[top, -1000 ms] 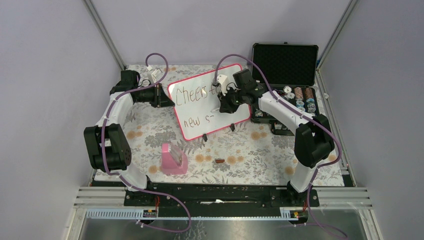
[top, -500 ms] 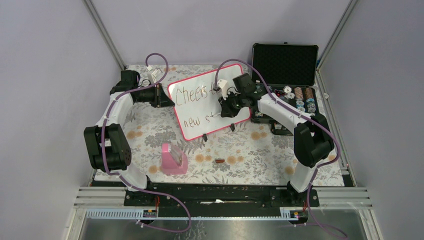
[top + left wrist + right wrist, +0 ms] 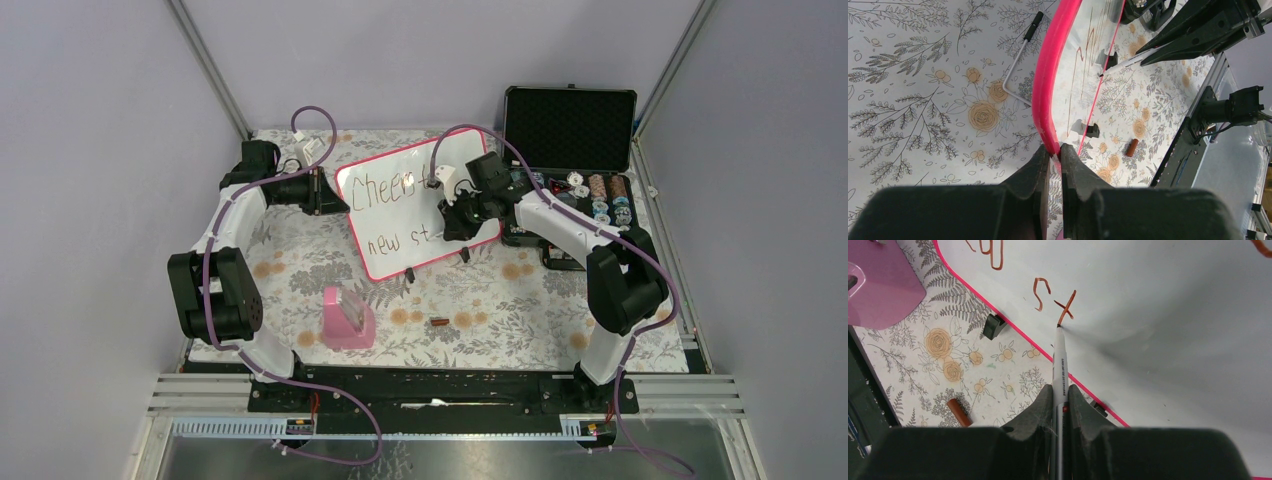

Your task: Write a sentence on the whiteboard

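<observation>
Two lines of an unfinished sentence (image 3: 388, 191), "Cheers" over "new st", cross the whiteboard (image 3: 392, 218), which sits at an angle in the far middle of the flowered tablecloth (image 3: 300, 250), its two small black feet on the long edge facing the arms. At the foot of the "t", the tip of a slim white marker (image 3: 1060, 362) touches the glossy surface. The right gripper (image 3: 1060, 390) is clamped on the marker's barrel, reaching over the whiteboard's right half. At the whiteboard's left edge, the left gripper (image 3: 1054, 151) pinches the pink-red frame tight between its fingers. A thin metal rod (image 3: 1015, 67) lies on the cloth just past that edge. On the whiteboard's near side, well apart from it, stand a pink holder (image 3: 347, 318) and a small brown cap (image 3: 438, 322). Just off the whiteboard's right end, a black foam-lined case (image 3: 570, 125) stands open, with small round spools in its tray.
</observation>
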